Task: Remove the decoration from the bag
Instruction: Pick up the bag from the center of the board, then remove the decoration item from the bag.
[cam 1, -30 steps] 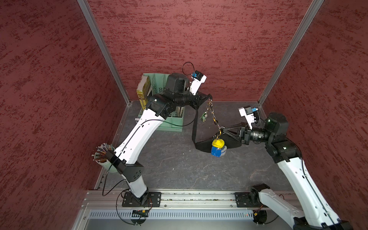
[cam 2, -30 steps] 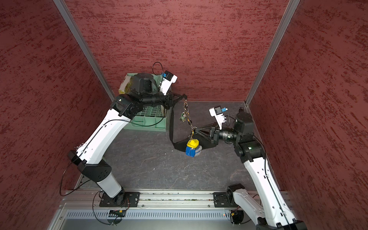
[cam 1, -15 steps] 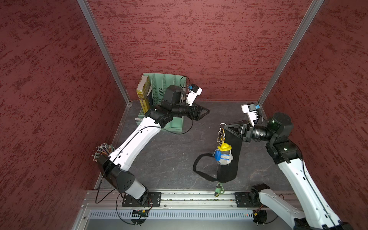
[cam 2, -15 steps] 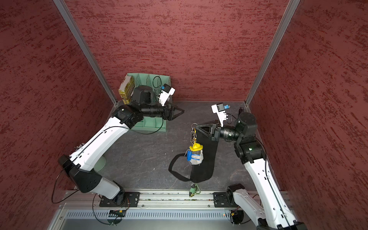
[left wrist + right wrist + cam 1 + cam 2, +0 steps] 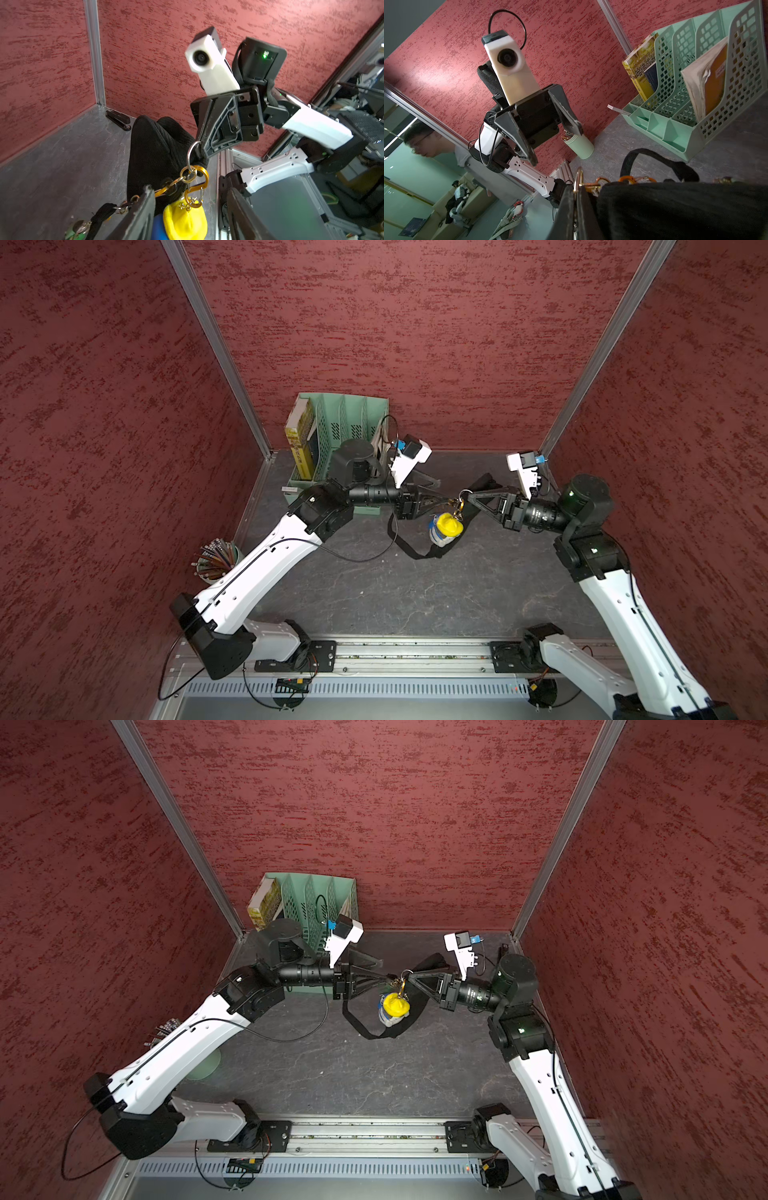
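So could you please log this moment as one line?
right gripper: shut on bag | left gripper: open at keychain | decoration attached

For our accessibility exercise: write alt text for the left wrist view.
The right gripper, jaws shut, pinches the black bag by its silver ring. An orange carabiner hangs a yellow-hatted figure between the left arm's open jaws.

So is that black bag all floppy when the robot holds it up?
Probably floppy: the bag sags from the right gripper, pinched shut on its top, and its strap droops in a loose loop. It looks light, held by one corner. The hard-hat figure dangling from it would likely swing.
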